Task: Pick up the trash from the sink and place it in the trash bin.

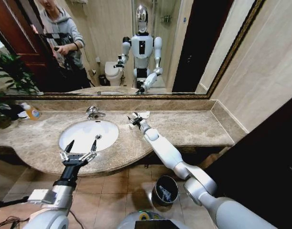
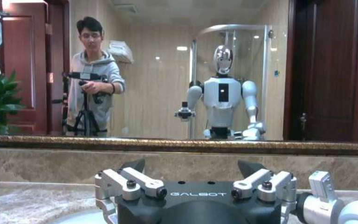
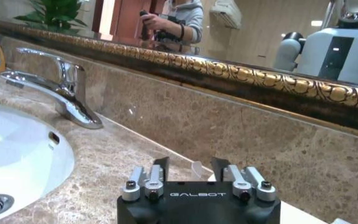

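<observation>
The white oval sink [image 1: 65, 136] is set in the brown marble counter. My left gripper [image 1: 82, 144] hovers open over the basin's front rim, nothing between its fingers [image 2: 135, 165]. My right gripper [image 1: 133, 119] reaches to the back of the counter, right of the faucet. Its fingers [image 3: 160, 164] stand a little apart, open. A flat white packet [image 1: 144, 114] of trash lies on the counter at its tips, and its edge [image 3: 199, 170] shows between them. The black trash bin [image 1: 158, 183] stands on the floor below the counter, under my right arm, with a few small items inside.
The chrome faucet [image 1: 93, 112] rises behind the basin. An orange-labelled soap bottle [image 1: 32, 112] stands at the far left of the counter, near a plant. A gold-framed mirror and a marble backsplash close off the back. The counter [image 1: 198, 126] runs on to the right wall.
</observation>
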You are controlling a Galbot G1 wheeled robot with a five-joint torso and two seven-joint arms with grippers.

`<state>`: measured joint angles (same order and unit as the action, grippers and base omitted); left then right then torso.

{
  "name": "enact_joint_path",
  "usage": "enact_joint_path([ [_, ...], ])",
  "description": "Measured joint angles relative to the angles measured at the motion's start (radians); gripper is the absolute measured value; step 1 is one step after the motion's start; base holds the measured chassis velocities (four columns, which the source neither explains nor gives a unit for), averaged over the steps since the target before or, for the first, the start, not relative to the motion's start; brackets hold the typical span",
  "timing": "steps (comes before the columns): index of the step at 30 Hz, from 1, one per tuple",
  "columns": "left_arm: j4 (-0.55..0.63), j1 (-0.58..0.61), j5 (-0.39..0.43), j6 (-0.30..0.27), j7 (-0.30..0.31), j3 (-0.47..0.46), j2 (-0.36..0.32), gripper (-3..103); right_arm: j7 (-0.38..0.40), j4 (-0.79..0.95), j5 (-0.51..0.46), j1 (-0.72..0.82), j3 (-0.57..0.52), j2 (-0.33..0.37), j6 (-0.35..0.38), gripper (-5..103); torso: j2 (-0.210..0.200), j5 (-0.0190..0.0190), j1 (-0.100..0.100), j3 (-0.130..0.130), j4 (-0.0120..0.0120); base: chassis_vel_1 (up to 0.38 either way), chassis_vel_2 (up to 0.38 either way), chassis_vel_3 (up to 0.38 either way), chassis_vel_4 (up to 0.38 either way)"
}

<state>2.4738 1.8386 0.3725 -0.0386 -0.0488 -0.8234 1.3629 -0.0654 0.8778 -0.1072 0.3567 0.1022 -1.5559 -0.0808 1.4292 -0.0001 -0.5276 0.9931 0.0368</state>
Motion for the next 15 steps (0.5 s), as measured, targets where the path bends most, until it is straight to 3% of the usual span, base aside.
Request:
enact_joint_path([
  [5, 0.0, 0.0, 0.0, 0.0, 0.0, 0.0, 0.0, 100, 0.0, -0.021, 0.013, -0.003, 0.002, -0.003, 0.002, 27, 0.0, 0.0001, 0.0, 0.0, 0.0, 0.0, 0.0, 0.0, 0.0],
  [7, 0.0, 0.0, 0.0, 0.0, 0.0, 0.0, 0.0, 100, 0.0, -0.023, 0.014, -0.003, 0.003, -0.003, 0.002, 27, 0.0, 0.0, 0.0, 0.0, 0.0, 0.0, 0.0, 0.0, 0.0],
  [11, 0.0, 0.0, 0.0, 0.0, 0.0, 0.0, 0.0, 100, -0.001, -0.037, 0.015, 0.006, 0.0, 0.0, 0.004, 5, 0.0, 0.0001, 0.0, 0.0, 0.0, 0.0, 0.0, 0.0, 0.0],
  [15, 0.0, 0.0, 0.0, 0.0, 0.0, 0.0, 0.0, 100, 0.002, -0.033, 0.01, 0.013, -0.003, 0.005, -0.005, 1, 0.0, 0.0002, 0.0, 0.0, 0.0, 0.0, 0.0, 0.0, 0.0],
])
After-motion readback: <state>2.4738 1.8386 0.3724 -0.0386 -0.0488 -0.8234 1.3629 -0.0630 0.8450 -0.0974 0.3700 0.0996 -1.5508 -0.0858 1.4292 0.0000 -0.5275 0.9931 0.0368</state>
